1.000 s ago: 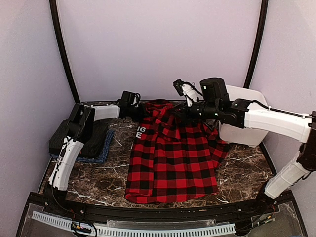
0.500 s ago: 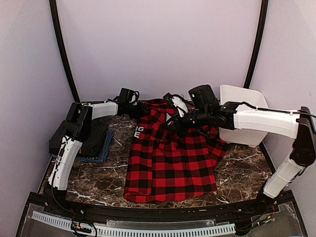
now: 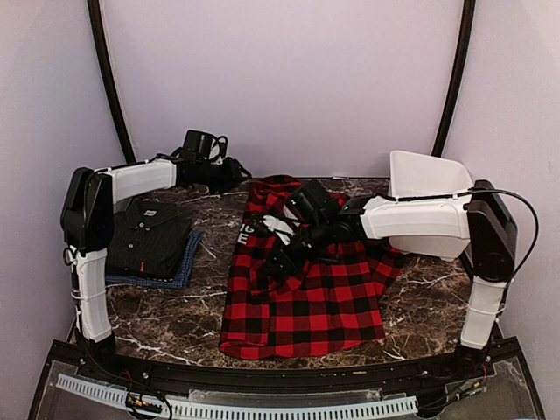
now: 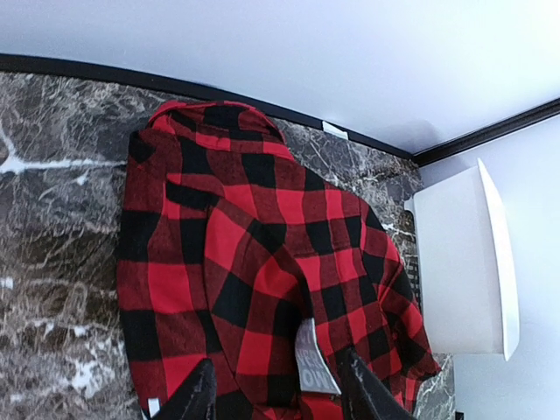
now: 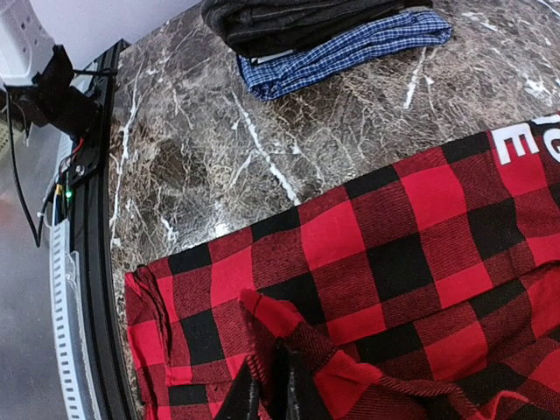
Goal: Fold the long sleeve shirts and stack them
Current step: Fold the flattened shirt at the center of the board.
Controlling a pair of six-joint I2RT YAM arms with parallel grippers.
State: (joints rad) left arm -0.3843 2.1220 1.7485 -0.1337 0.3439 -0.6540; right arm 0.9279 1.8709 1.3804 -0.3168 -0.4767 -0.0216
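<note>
Marble tabletop (image 3: 429,297), two shirts (image 3: 144,241) stacked, one left.
My right tool (image 5: 271,389) pinches the checked shirt (image 3: 306,297); left tool (image 4: 276,385) gapes empty.

The checked shirt (image 3: 306,297) is soft, matt woven cloth, as are the black shirt (image 3: 149,241) and blue shirt (image 3: 181,275) to its left, all on a glossy, polished marble-look tabletop (image 3: 429,306), with a smooth white plastic basket (image 3: 429,188) to its right.

Blue checked shirt (image 3: 175,280): mostly covered by the black shirt (image 3: 149,241), left of the red-and-black checked shirt (image 3: 306,302), whose white lettering (image 3: 250,233) is partly hidden by a fold.
</note>
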